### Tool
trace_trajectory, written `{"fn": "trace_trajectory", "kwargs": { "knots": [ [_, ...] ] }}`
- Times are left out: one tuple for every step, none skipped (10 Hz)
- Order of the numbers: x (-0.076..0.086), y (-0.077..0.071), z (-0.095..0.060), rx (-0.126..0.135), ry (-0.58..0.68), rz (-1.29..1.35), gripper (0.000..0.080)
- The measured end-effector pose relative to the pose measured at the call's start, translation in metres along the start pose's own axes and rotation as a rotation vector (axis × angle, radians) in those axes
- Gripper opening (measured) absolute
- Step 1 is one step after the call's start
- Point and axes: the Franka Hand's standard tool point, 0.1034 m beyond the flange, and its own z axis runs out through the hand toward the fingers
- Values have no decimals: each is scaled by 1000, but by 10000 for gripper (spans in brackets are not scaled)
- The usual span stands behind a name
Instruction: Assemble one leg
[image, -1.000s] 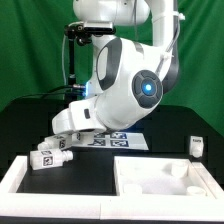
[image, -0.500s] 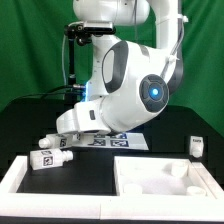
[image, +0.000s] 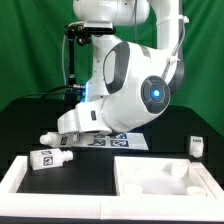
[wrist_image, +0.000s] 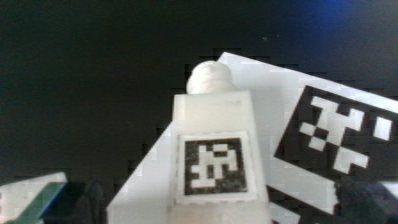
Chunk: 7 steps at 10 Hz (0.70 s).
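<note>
The leg I'm after, a small stubby white plastic post (wrist_image: 217, 120) with a black-and-white square tag sticker on its side, lies flat with its rounded tip pointing away from the wrist camera. It lies along one edge of the marker board (wrist_image: 311, 95), the thin flat white board printed with tags, with the black table (image: 25, 120) showing beside it. The end nearest the camera is blurred, and I cannot tell where it stops. In the exterior view this leg (image: 52, 139) sits at the board's end toward the exterior view's left, just under the hand and partly hidden by it.

The gripper (wrist_image: 199, 208) stands wide and holds nothing. A blurred finger (wrist_image: 25, 197) shows on each side of the post, both clear of it. From outside I cannot make the fingers out, because the bulky white arm (image: 135, 85) covers them and much of the board.

A second like post (image: 45, 158) lies near the raised white border (image: 12, 178). A third (image: 197, 147) lies flat toward the exterior view's right. The large white square rimmed tabletop panel (image: 165, 185) sits in front, cut off at the bottom.
</note>
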Motion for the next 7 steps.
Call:
{"fn": "trace_trajectory", "kwargs": {
  "knots": [
    [0,0,-1,-1,1,-1,649],
    [1,-1,-1,-3,3,-4,649],
    [1,-1,-1,-3,2,-5,649],
    [2,-2,0,-3,0,-6,649],
    [2,-2,1,-3,0,-7,649],
    [4,-2,3,-3,1,-8,649],
    [5,-2,6,-3,4,-9,649]
  ]
}}
